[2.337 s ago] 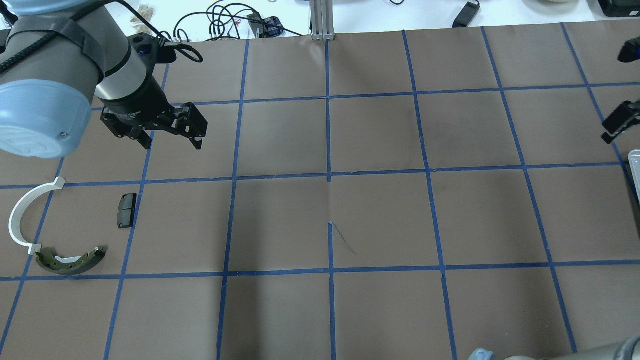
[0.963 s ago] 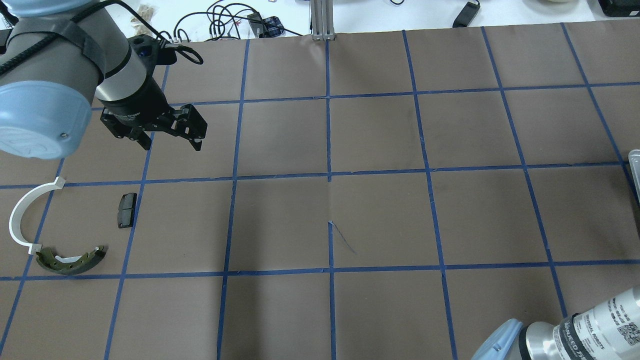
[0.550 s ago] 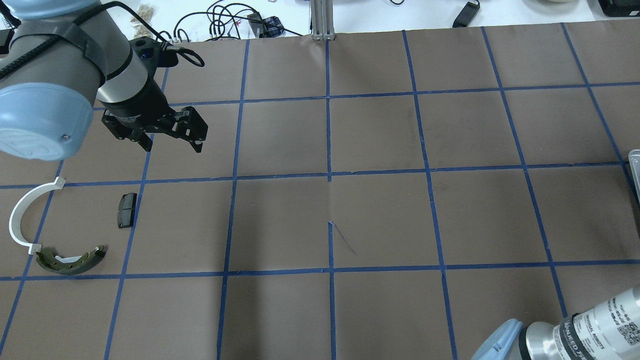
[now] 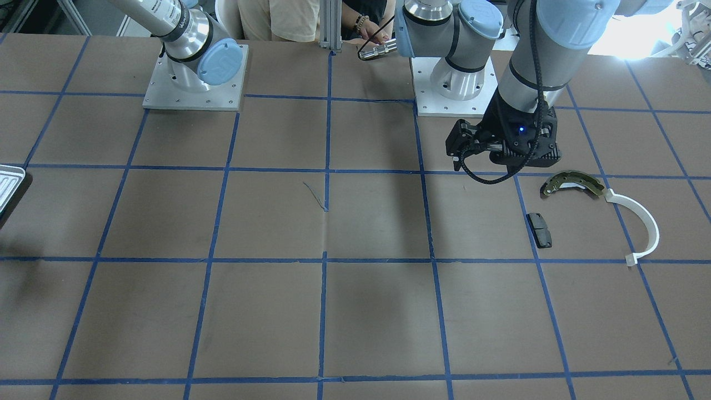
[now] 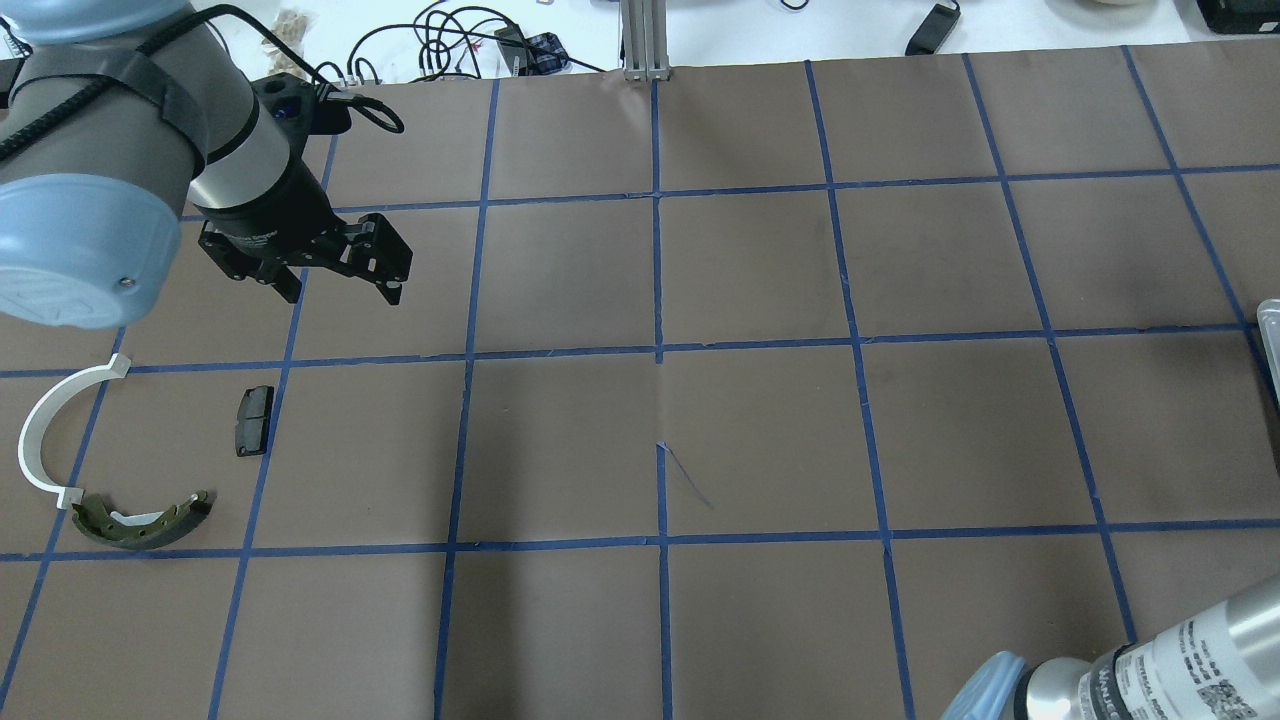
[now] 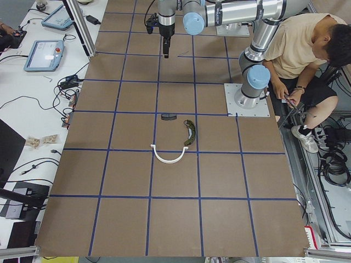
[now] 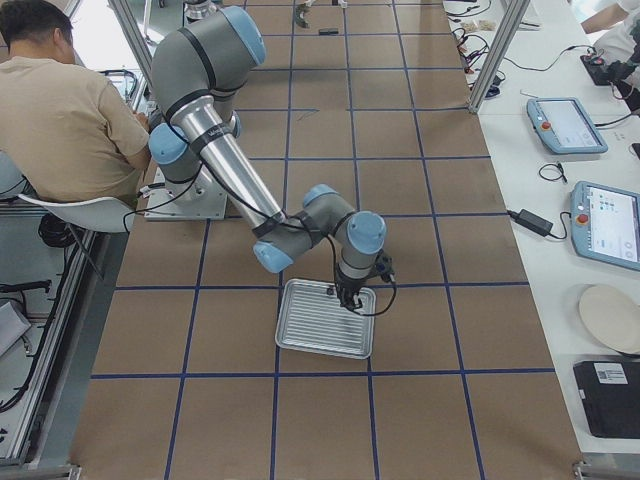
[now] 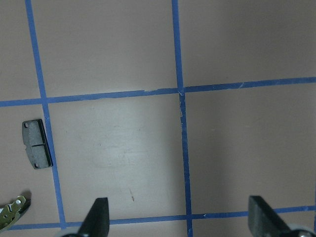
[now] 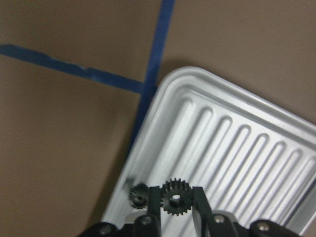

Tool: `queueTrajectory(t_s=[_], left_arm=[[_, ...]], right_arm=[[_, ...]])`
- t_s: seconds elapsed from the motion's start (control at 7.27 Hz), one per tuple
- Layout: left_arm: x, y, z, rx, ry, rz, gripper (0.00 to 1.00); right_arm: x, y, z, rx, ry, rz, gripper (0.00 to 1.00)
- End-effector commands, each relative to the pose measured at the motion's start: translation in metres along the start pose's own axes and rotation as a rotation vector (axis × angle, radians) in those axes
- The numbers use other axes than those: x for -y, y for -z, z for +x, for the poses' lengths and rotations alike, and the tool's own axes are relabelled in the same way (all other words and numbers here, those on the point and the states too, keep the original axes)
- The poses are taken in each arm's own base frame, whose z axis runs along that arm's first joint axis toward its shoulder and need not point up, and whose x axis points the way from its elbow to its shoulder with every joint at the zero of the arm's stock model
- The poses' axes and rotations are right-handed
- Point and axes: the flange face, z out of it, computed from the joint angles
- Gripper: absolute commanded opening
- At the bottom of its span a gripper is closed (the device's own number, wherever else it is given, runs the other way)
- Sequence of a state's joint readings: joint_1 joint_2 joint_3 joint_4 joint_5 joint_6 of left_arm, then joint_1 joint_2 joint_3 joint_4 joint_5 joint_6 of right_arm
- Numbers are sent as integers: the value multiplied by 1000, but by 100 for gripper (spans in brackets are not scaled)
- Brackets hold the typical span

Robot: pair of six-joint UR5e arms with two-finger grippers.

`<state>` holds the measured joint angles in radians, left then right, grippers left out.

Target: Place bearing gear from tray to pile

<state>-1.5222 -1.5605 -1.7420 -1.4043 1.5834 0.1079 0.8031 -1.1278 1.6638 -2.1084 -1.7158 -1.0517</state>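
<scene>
Bottom centre of the right wrist view: the right claw (image 9: pixel 176 194) pinches a small black gear (image 9: pixel 176 202) at a corner of the tray (image 9: pixel 232 143). The pile (image 5: pixel 140 520) sits far off, lower left in the overhead view, below the left claw (image 5: pixel 344 292), fingers spread.

tray (image 9: pixel 237 143) silver, ribbed | gear (image 9: pixel 176 198) black | table (image 5: pixel 760 430) brown, blue grid | arc (image 5: pixel 30 440) white | shoe (image 4: pixel 575 179) olive

Gridded table (image 5: pixel 760 440), tray (image 7: pixel 305 332), brake shoe (image 5: pixel 150 535), white arc (image 5: pixel 24 440), prob. brake pad (image 5: pixel 253 420)
</scene>
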Motion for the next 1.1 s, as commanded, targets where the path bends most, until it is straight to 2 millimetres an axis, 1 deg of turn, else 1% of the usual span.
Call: queueTrajectory(t_s=[0.0,0.14,0.28,0.41,0.55,0.69,0.83,0.96], left_arm=[[1,-1,0,0,1,1,100],[1,0,0,0,0,2,100],[1,0,0,0,0,2,100],[1,0,0,0,1,2,100],[1,-1,0,0,0,1,100],[1,0,0,0,1,2,100],[-1,4,0,1,1,10,100],[-1,4,0,-1,0,10,100]], right_arm=[[78,42,-159,41,-34,-50,0],[94,46,-223,38,-76,-55,0],[106,69,-306,4,-73,-32,0],[114,74,-387,3,-102,-60,0],[121,79,-461,36,-169,-52,0],[122,89,-529,47,-242,-27,0],[115,86,-593,101,-254,-24,0],[122,78,-639,212,-274,9,0]])
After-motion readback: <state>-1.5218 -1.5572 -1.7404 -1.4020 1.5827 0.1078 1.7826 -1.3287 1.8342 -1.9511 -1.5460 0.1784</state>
